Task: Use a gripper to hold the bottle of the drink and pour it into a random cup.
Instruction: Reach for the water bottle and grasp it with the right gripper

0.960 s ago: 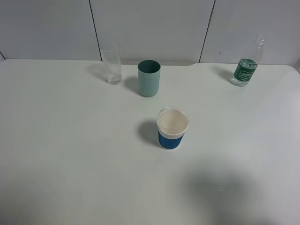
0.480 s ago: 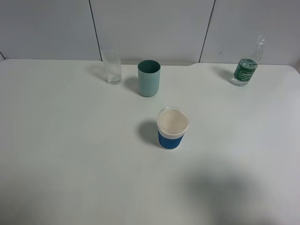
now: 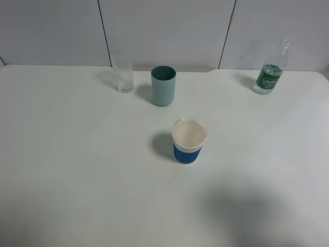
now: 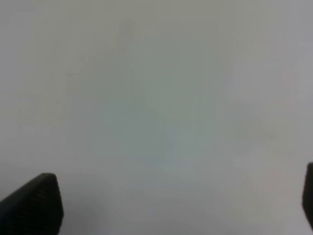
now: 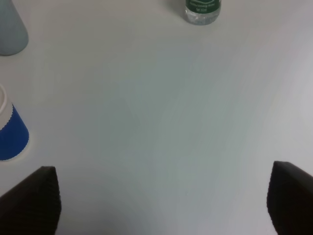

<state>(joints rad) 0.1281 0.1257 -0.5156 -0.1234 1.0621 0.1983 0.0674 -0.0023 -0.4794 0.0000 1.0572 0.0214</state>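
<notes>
White table is filling the exterior high view, with the wall panels running behind it.

Right gripper is hanging over the table with its jaws standing wide apart. Its black fingertips are showing at both edges of the wrist view, and only bare table is lying between them.

Left gripper is also hanging with its jaws spread wide. One dark fingertip is sitting at each edge of its view, with plain white surface between them.

Clear glass is standing upright behind the cup and off to its left, near the table's back edge.

Teal tumbler is standing upright behind the cup and slightly left of it, just beside the glass.

The cup, white with a blue band, is standing upright around mid-table. In the right wrist view it is sitting to one side of the jaws, outside their gap.

The bottle of the drink is standing upright well behind the cup and far to its right, by the back edge. It is sitting well ahead of the right jaws and well apart from them, touching neither finger.
</notes>
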